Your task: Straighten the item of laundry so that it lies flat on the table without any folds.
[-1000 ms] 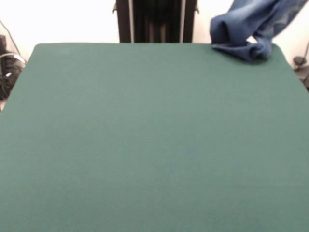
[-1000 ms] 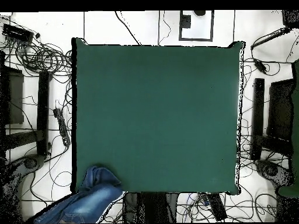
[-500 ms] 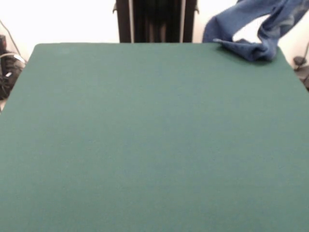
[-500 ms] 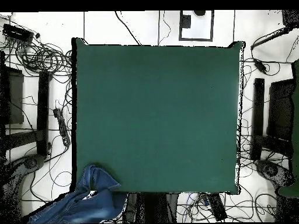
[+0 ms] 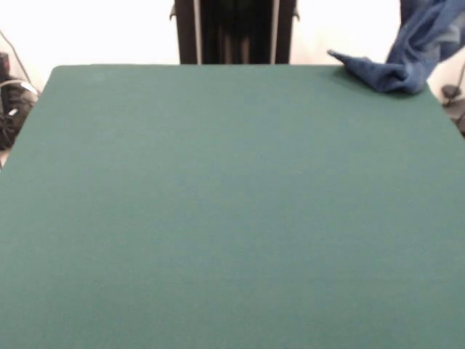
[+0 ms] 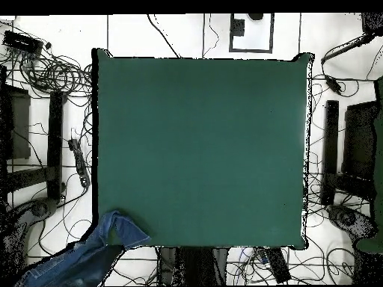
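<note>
The item of laundry is a pair of blue denim jeans, bunched and hanging down from beyond the top right of the front view. Only its lower end rests on the far right corner of the dark green table. From overhead, the item of laundry lies mostly off the table, stretching past the bottom left corner, with just a tip on the cloth. No gripper or arm shows in either view, and whatever holds the jeans up is out of view.
Cables and dark equipment frames crowd the floor on both sides of the table. A black pedestal stands behind the table's far edge.
The jeans have been drawn further off the table's corner. The bunched part that rested on the cloth has stretched out, and less fabric lies on the table now.
</note>
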Controlling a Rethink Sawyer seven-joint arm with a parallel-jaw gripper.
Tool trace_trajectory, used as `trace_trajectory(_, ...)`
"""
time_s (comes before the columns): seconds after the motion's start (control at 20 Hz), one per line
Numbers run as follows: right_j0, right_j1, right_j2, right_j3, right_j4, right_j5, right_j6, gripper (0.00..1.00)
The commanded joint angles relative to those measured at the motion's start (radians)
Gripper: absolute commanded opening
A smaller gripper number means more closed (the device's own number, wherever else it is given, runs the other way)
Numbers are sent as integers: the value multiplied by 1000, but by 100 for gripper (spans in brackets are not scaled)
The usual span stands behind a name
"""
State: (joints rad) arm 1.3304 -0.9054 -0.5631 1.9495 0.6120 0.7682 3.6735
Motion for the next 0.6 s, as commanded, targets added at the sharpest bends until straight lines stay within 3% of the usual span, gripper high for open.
trace_trajectory(0.05, 50, 53, 26, -134, 22, 211, 474, 0)
trace_trajectory(0.35, 83, -56, 5, -131, 8, 293, 485, 0)
trace_trajectory(0.6, 111, -31, 2, -170, -1, 321, 539, 0)
